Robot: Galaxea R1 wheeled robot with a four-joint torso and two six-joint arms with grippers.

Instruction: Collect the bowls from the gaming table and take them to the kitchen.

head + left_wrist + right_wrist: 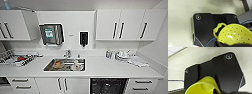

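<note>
The kitchen lies ahead in the head view, with a white countertop (105, 67), a steel sink (64, 65) with a tap (67, 53), and white upper cabinets (120, 25). An open dark dishwasher bay (108, 86) sits under the counter, right of the sink. In the left wrist view a bright yellow bowl (234, 36), perforated and with a loop handle, hangs above the pale floor. My left gripper (224, 44) is shut on its lower edge. The right wrist view also holds a yellow bowl (201, 87), close to the camera. The gaming table is out of view.
Several dishes lie in the sink. A dish rack (7, 56) and a patterned cloth (23, 60) occupy the counter's left end; cups and a towel (125, 57) its right end. A towel dispenser (51, 34) and a soap dispenser (83, 38) hang on the wall.
</note>
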